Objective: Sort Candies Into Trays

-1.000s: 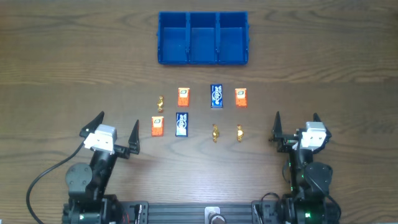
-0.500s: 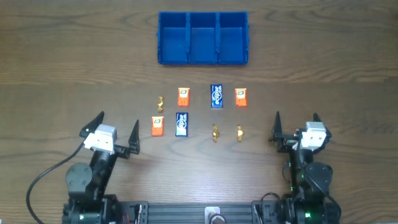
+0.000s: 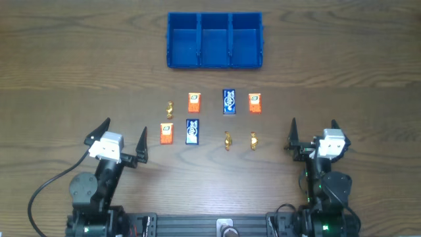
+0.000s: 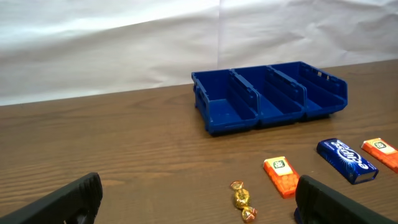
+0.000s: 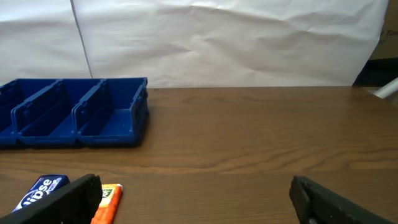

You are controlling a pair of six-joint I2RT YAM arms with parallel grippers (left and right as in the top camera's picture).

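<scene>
A blue tray [image 3: 214,40] with three compartments stands at the far middle of the table, all three bare. In front of it lie orange candy boxes [image 3: 194,102] [image 3: 254,103] [image 3: 167,133], blue candy bars [image 3: 229,101] [image 3: 193,131] and gold-wrapped candies [image 3: 169,109] [image 3: 228,140] [image 3: 253,139]. My left gripper [image 3: 123,135] stands open near the table's front left, left of the candies. My right gripper [image 3: 312,131] stands open at the front right. Neither holds anything. The left wrist view has the tray [image 4: 267,94], a gold candy [image 4: 242,198], an orange box [image 4: 280,175] and a blue bar [image 4: 346,160].
The wooden table [image 3: 79,66] has free room on both sides of the candies and between them and the tray. A white backdrop [image 5: 217,37] rises behind the table's far edge. A black cable [image 3: 46,187] loops by the left arm's base.
</scene>
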